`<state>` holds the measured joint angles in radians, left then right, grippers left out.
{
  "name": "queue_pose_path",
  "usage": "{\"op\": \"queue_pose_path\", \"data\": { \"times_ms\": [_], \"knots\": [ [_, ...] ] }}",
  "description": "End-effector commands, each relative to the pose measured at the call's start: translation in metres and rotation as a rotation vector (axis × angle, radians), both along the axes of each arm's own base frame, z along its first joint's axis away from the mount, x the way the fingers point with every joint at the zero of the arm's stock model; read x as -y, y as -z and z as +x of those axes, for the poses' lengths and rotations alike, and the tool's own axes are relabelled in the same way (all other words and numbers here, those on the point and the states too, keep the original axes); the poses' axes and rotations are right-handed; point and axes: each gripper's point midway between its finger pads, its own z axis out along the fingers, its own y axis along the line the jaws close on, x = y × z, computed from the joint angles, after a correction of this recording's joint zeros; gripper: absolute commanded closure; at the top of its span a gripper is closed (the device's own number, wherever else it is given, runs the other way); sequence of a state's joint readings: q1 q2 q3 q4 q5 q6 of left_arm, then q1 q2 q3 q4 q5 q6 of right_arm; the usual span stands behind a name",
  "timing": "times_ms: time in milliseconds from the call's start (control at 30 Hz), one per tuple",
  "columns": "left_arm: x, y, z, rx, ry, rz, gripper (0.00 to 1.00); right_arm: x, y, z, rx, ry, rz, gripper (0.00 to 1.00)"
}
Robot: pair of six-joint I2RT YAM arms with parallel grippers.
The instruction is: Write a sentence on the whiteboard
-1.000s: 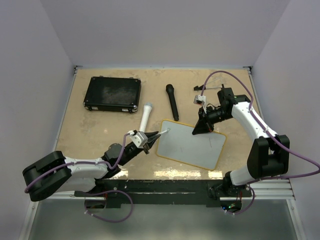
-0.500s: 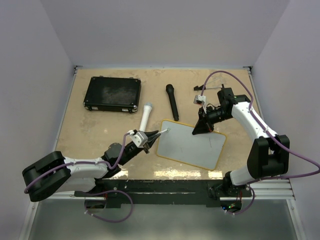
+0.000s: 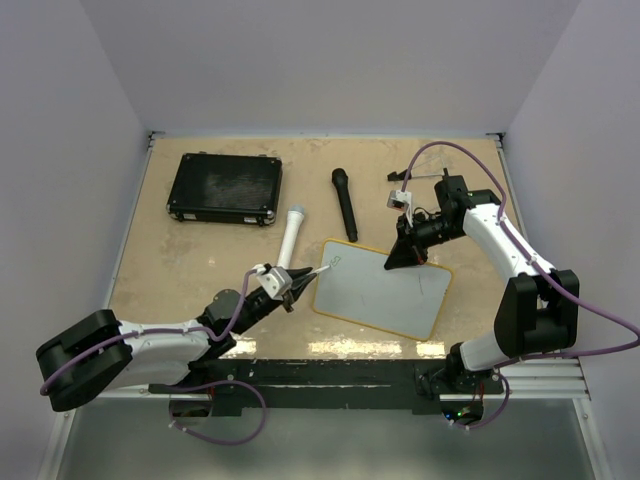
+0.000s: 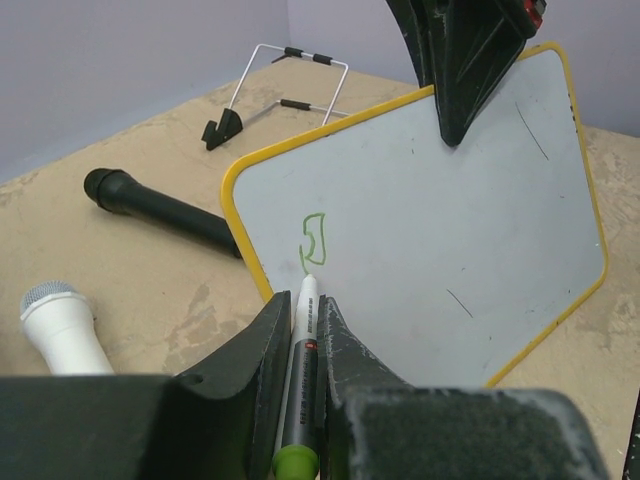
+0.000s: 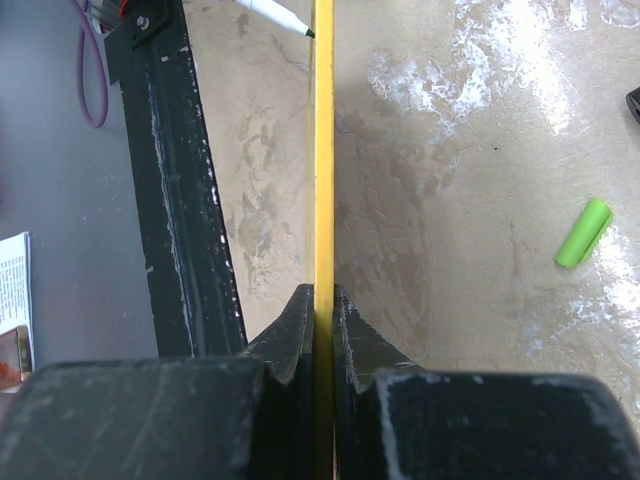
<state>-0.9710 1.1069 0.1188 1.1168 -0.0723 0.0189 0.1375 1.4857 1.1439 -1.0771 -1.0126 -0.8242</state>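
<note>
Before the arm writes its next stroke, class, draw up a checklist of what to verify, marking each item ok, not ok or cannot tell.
1. Left claw shut on the marker: ok.
2. Marker tip on the whiteboard: ok, it appears to touch just below the green mark.
3. Right claw clamped on the whiteboard's rim: ok.
4. Free white surface to the right of the green mark: ok.
5. Green cap off and apart from the whiteboard: ok, it lies on the table.
6. Ink enough for a whole sentence: cannot tell.
</note>
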Motion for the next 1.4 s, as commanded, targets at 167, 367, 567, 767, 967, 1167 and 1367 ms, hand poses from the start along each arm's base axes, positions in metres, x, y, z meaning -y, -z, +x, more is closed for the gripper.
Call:
{"op": "queue_pose_path", "data": {
  "times_ms": [167,367,567,767,967,1167,1367],
  "knots": [
    [0.001,0.011,-0.009,-0.056,0.044,-0.013,1.0,-0.005,-0.011,0.012,0.123,-0.04,0.036,1.0],
    [-0.002,0.017,-0.013,-0.076,0.048,-0.008,1.0,-0.005,-0.011,0.012,0.128,-0.04,0.037,1.0],
    [0.001,-0.001,-0.014,-0.049,0.062,-0.051,1.0,-0.005,-0.011,0.012,0.123,-0.04,0.036,1.0],
    [0.001,-0.026,-0.008,-0.007,0.039,-0.102,1.0,-0.005,-0.011,0.012,0.125,-0.04,0.036,1.0],
    [0.002,-0.027,0.0,0.007,0.007,-0.096,1.0,-0.005,-0.011,0.013,0.128,-0.04,0.037,1.0],
    [0.007,-0.029,0.006,0.014,-0.005,-0.091,1.0,-0.005,-0.011,0.012,0.128,-0.04,0.037,1.0],
    [0.008,-0.025,0.007,0.01,-0.005,-0.073,1.0,-0.005,-0.011,0.013,0.127,-0.041,0.036,1.0]
  ]
}}
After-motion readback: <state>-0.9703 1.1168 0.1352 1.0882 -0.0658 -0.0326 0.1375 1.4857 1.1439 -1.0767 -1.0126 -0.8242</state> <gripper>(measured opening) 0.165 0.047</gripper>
